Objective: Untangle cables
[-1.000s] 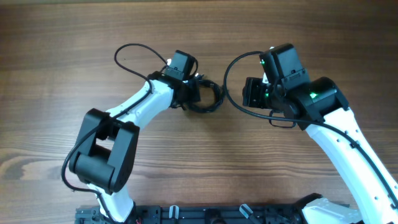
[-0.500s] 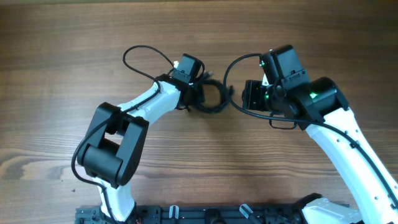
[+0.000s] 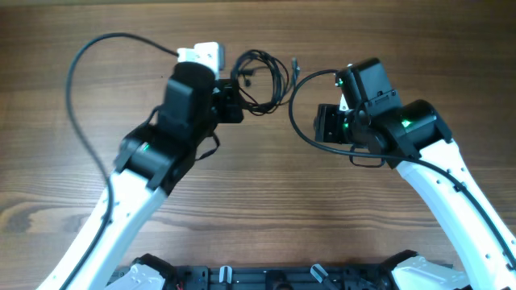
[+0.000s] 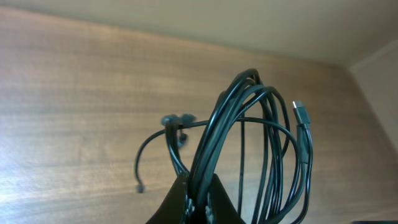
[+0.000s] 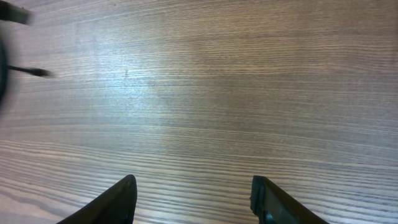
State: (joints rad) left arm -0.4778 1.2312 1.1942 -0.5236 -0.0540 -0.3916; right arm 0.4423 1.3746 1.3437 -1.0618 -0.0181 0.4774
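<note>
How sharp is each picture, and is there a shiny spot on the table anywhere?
Right wrist view: mostly sharp; the dark bits at its top-left edge are smeared, too blurred to name, and a pale sheen lies on the table. Left wrist view: the cables pinched in the left gripper look sharp, the wood behind softer. Overhead view: left arm blurred, the rest sharper, even light, no glare.

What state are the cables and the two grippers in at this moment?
Cables: bunched in tangled loops, pinched at one spot, plug ends loose.
Left gripper: shut on the cables.
Right gripper: open, holding nothing.
</note>
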